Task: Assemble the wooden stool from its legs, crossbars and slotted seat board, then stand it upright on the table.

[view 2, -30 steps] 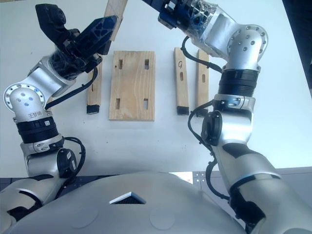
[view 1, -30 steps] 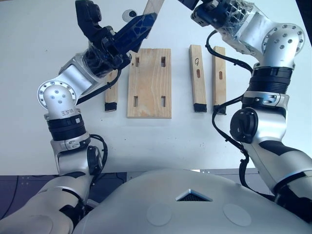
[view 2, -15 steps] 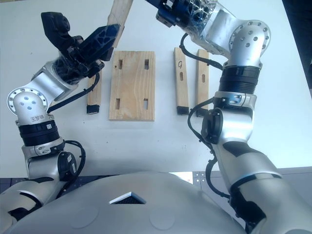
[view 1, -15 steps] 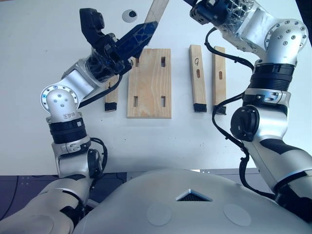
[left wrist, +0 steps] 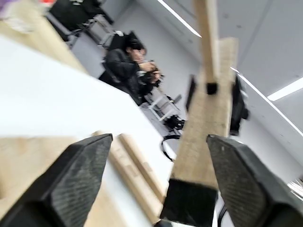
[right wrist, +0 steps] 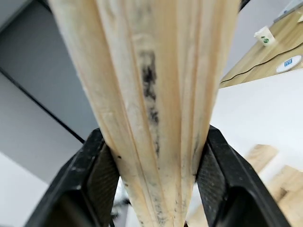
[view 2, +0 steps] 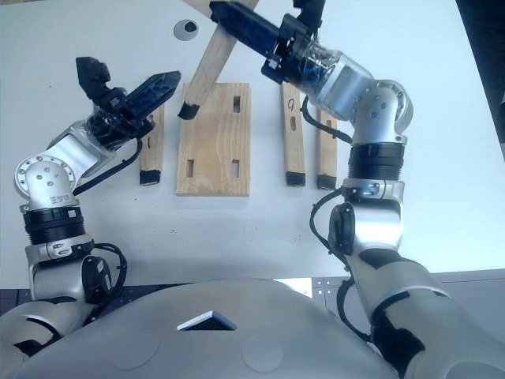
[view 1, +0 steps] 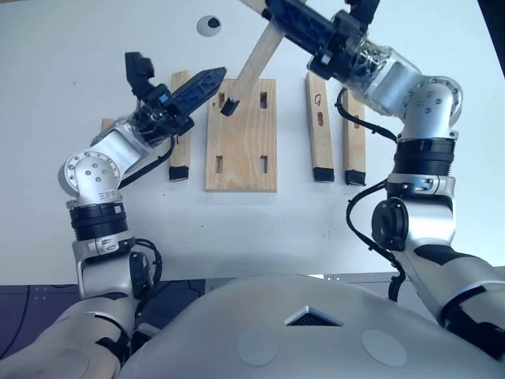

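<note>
My right gripper (view 1: 278,17) is shut on a wooden leg (view 1: 252,67), which tilts down to the left. The leg's black-capped end (view 1: 229,106) is in the air, well above the seat board (view 1: 241,146). The board lies flat mid-table. My left gripper (view 1: 177,69) is open just left of the leg, its fingers (left wrist: 80,179) spread wide and touching nothing. The right wrist view has the leg (right wrist: 151,71) pinched between both pads (right wrist: 102,179).
One leg (view 1: 180,126) lies left of the board, and a short wooden piece (view 1: 106,125) lies farther left. Two slotted legs (view 1: 318,126) (view 1: 354,130) lie side by side to the board's right. A small round object (view 1: 210,25) sits at the table's far edge.
My left gripper has come off the leg, dropping down and to the left. My right arm has swung in and holds the leg's black end in the air above the board's far left corner.
</note>
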You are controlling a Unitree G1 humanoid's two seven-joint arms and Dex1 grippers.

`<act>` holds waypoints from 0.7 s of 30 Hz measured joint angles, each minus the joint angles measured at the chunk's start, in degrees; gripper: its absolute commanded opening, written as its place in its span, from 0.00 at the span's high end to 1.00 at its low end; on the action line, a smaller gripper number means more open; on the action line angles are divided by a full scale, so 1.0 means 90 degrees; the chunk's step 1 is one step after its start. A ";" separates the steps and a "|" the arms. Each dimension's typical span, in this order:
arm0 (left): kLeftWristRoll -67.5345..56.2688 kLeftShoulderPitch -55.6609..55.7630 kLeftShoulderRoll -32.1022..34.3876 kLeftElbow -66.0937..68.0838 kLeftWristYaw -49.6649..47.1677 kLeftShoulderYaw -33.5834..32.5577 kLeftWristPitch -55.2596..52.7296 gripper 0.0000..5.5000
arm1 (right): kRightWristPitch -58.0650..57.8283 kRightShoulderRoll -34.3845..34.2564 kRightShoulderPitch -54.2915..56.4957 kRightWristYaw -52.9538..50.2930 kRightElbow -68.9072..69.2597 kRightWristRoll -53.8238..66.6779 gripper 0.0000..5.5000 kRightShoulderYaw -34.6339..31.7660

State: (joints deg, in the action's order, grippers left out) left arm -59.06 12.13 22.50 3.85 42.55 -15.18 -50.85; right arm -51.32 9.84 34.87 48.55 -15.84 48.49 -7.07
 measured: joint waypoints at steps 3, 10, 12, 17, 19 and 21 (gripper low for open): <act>0.0190 -0.0098 0.0258 0.0477 -0.0016 -0.0375 0.0195 0.25 | 0.0540 0.0297 -0.0414 0.0632 0.0031 -0.0516 0.62 0.0344; 0.0246 0.0160 0.0646 0.1203 -0.0307 -0.1357 0.0549 0.25 | 0.1813 0.0796 -0.1251 0.1663 0.0738 -0.1451 0.62 0.1060; 0.0248 0.0162 0.0608 0.1194 -0.0392 -0.1373 0.0551 0.25 | 0.1979 0.0825 -0.1290 0.1742 0.0779 -0.1599 0.62 0.1117; 0.0253 0.0192 0.0522 0.1192 -0.0546 -0.1495 0.0545 0.25 | 0.2273 0.0979 -0.1288 0.1892 0.0763 -0.1768 0.62 0.1291; 0.0252 0.0213 0.0523 0.1192 -0.0561 -0.1541 0.0539 0.25 | 0.2410 0.0993 -0.1288 0.1948 0.0762 -0.1847 0.62 0.1349; 0.0251 0.0214 0.0522 0.1179 -0.0582 -0.1594 0.0533 0.25 | 0.2543 0.1010 -0.1292 0.2028 0.0775 -0.1898 0.62 0.1434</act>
State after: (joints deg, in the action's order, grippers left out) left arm -56.80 14.05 27.21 14.46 37.32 -29.53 -46.05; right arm -28.43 18.93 23.24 66.80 -8.86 31.41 5.84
